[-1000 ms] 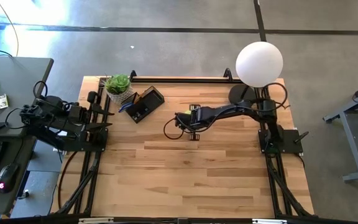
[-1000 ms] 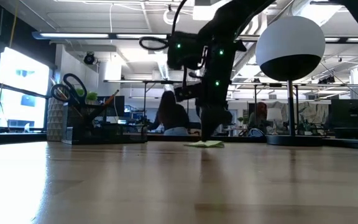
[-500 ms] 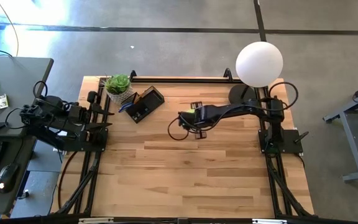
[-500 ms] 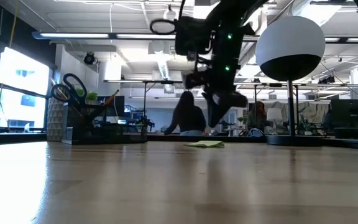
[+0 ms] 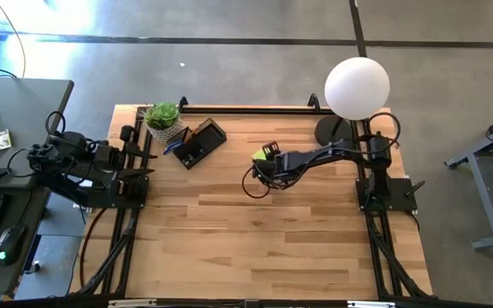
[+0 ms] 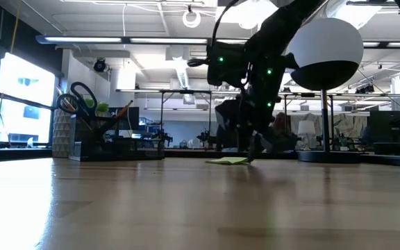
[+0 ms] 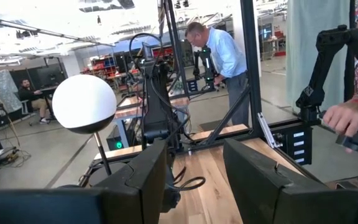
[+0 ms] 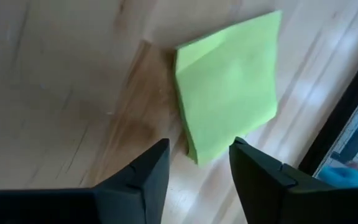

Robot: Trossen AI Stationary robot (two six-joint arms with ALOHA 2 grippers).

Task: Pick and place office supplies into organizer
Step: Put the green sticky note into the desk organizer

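Bare table (image 5: pixel 255 231) lies open; lamp (image 5: pixel 357 87) crowds the far-right corner.

No legible text, labels, brand marks, numbers or signs appear in any view. The sticky pad (image 8: pixel 227 84) shows a blank face.
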